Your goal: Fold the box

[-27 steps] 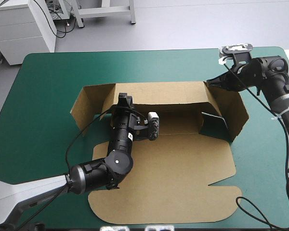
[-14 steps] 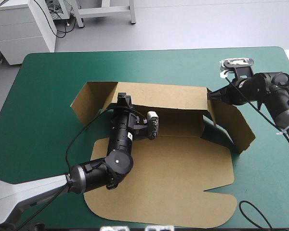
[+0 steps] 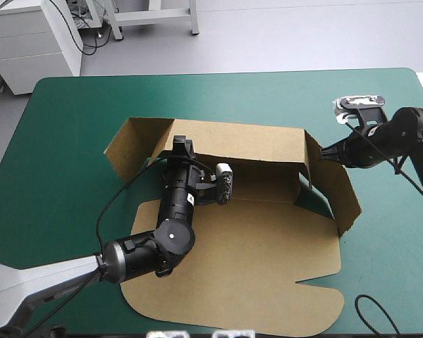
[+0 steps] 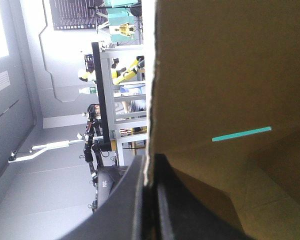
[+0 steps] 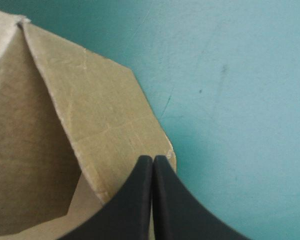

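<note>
On the teal-green tabletop (image 3: 70,141) the brown cut-board box (image 3: 254,246) lies mid-table, its long axis left to right, the lid flat toward the near edge and the far wall (image 3: 233,141) raised. The left arm's jaws grasp that wall's top edge. The right arm's jaws, clenched on nothing, sit at the outside of the splayed right flap (image 3: 335,190), which they are nearer to.

The table (image 3: 63,120), under a teal-green cover with rounded far corners, stands on a pale grey floor (image 3: 303,35) in even light, with a white drawer cabinet (image 3: 25,42) at 11 o'clock beyond its far edge, black cables (image 3: 92,39) trailing beside it, and a pale metal frame (image 3: 194,21) toward 12 o'clock.
</note>
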Tool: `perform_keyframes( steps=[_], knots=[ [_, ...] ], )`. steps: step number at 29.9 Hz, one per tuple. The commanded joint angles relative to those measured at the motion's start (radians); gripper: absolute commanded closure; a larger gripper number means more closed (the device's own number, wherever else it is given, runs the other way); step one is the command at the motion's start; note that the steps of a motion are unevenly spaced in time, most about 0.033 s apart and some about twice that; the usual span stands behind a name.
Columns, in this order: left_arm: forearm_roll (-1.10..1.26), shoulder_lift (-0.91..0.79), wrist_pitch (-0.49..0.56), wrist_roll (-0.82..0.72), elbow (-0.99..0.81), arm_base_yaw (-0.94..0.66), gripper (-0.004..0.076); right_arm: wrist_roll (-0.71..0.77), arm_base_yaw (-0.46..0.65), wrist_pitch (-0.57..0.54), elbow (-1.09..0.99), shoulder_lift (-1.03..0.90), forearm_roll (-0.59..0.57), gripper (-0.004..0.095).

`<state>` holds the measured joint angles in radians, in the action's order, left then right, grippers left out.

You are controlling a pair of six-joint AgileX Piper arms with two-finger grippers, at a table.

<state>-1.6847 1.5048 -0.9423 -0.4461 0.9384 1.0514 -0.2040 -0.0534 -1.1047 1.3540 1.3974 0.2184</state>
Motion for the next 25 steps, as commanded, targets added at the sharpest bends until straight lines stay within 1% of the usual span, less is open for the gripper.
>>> perform_keyframes(
  steps=[1, 5, 8, 16, 19, 25],
  knots=[
    [-0.147, -0.034, -0.044, 0.007, 0.027, 0.002, 0.0731, -0.060, 0.038, -0.002, 0.031, -0.036, 0.095, 0.0922],
    [-0.147, -0.034, -0.042, 0.011, 0.027, 0.002, 0.0731, -0.076, 0.058, -0.049, 0.031, -0.036, 0.110, 0.0922],
    [-0.147, -0.034, -0.042, 0.011, 0.027, 0.002, 0.0731, -0.083, 0.058, -0.060, 0.031, -0.036, 0.111, 0.0922],
    [-0.147, -0.034, -0.042, 0.013, 0.062, 0.002, 0.0731, -0.101, 0.058, -0.071, 0.031, -0.036, 0.114, 0.0922],
    [-0.145, -0.034, -0.023, 0.013, 0.089, 0.002, 0.0731, -0.101, 0.058, -0.071, 0.031, -0.036, 0.114, 0.0922],
    [-0.135, -0.034, -0.019, 0.013, 0.092, 0.002, 0.0731, -0.104, 0.058, -0.071, 0.031, -0.036, 0.114, 0.0922]
  ],
)
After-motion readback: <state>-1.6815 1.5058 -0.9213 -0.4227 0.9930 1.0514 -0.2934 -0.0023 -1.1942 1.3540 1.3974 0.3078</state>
